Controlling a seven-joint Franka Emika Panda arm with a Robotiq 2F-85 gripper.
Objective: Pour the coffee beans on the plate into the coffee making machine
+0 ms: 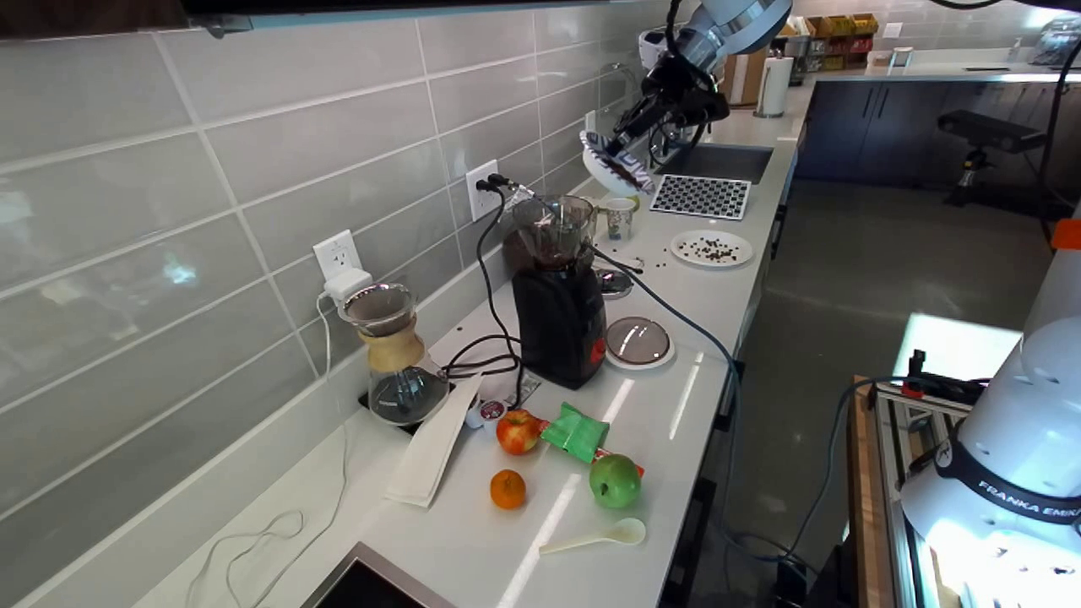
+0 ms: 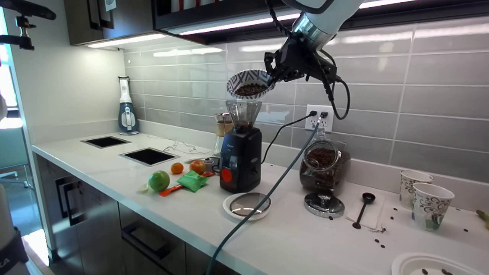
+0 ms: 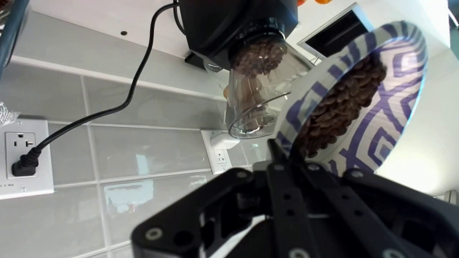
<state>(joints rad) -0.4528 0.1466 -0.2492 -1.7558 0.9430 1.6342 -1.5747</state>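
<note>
Up near the coffee machine (image 2: 242, 160), the tool (image 3: 287, 152) pinches the patterned plate (image 3: 389, 104) by its rim, sensibly, since it looks light and bendy under the coffee beans (image 3: 340, 104).

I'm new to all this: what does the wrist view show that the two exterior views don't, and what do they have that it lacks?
Only the wrist view lets you pick out single beans in the clear hopper; in both exterior views they are just a dark patch.

Only the exterior views, both of them, show the green fruit, the green packet and a paper cup.

All share the end effector holding a patterned bowl of coffee beans, and the black coffee machine.
</note>
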